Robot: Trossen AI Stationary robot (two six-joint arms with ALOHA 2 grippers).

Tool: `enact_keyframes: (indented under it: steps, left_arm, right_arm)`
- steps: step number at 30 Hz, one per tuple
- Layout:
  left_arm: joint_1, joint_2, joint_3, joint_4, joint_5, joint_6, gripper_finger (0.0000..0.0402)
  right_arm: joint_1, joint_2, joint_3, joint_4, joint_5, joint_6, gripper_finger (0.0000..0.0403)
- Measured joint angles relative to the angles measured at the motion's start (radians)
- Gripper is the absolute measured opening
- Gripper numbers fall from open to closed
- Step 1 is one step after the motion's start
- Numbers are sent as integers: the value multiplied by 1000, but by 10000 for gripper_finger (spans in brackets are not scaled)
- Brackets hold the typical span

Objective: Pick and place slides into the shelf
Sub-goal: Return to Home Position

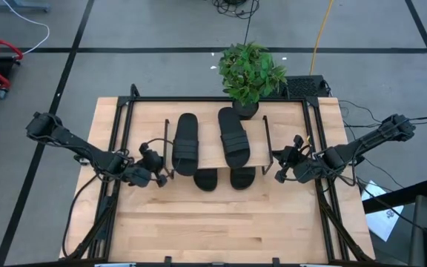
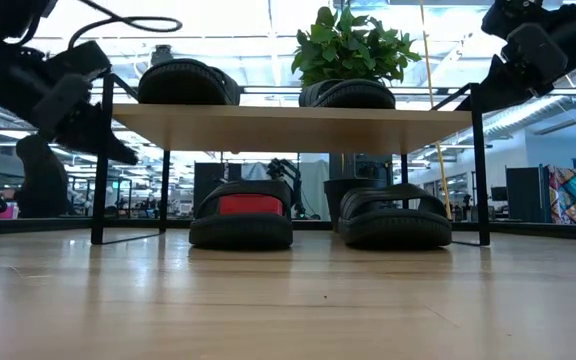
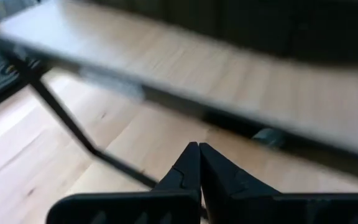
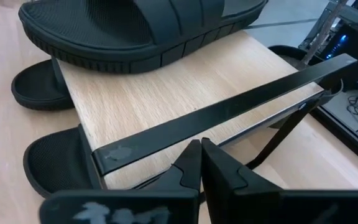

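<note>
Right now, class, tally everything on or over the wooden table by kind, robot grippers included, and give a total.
Low light-wood shelf on black wire legs: 1
Black ribbed open-toe slide sandals: 4 (2 on top, 2 underneath)
Green potted plant: 1
Dark two-finger grippers, both shut: 2 (left gripper, right gripper)
Total: 8

A leafy green potted plant (image 1: pixel 250 70) (dark pot) stands at the far edge of the light wooden tabletop (image 1: pixel 221 222). A yellow cable (image 1: pixel 322 33) crosses the grey floor (image 1: pixel 124 74) beyond.
</note>
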Motion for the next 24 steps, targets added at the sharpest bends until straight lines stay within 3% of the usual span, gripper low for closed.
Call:
enact_keyframes:
  steps: [6, 14, 24]
  left_arm:
    - [-11, 0, -1, -120, -54, -88, 0]
    - [-48, -4, -1, -154, -127, -62, 0]
    - [-56, -175, -2, -326, -234, -125, 0]
  right_arm:
    - [0, -14, 0, -78, -3, 48, 0]
    - [6, -105, 0, -230, 36, 141, 0]
    - [53, -266, 0, -254, 102, 37, 0]
